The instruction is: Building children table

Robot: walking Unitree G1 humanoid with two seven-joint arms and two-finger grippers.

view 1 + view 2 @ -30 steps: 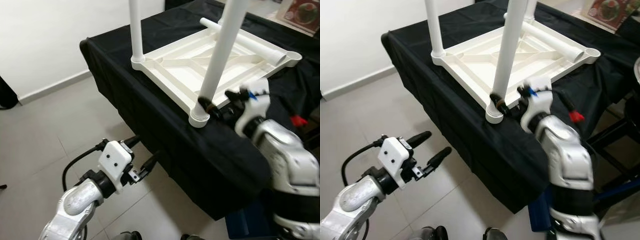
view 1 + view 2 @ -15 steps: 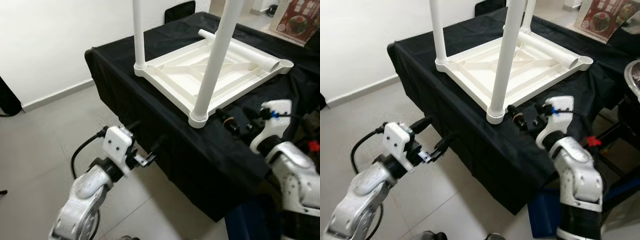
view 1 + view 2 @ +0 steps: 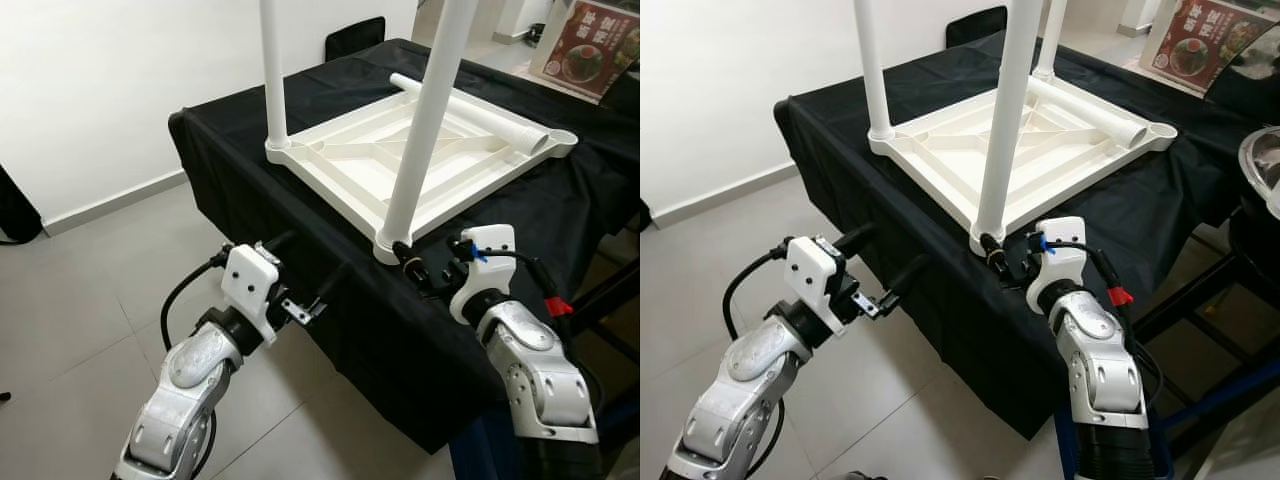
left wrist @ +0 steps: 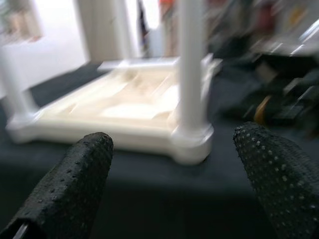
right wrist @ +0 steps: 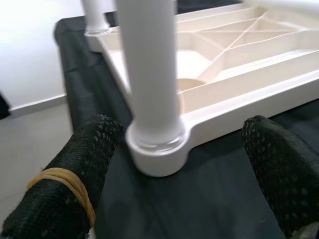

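We see the upturned white tabletop [image 3: 420,160] on the black-draped table [image 3: 240,130], a loose leg [image 3: 470,100] lying across it. Our right gripper [image 3: 420,275] spreads wide short of the near leg [image 3: 415,130]; we should close squarely, low down. Our left gripper [image 3: 885,270] waits wide too.

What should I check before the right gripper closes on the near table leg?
1. Right gripper open: ok.
2. Near leg between its fingers: not yet, it's beyond the fingertips.
3. Leg seated in its corner socket: ok, upright.
4. Tabletop flat, upside down on the black cloth: ok.
5. Loose leg lying across the tabletop, clear of the grip: ok.
6. Left gripper open, off the table edge: ok.
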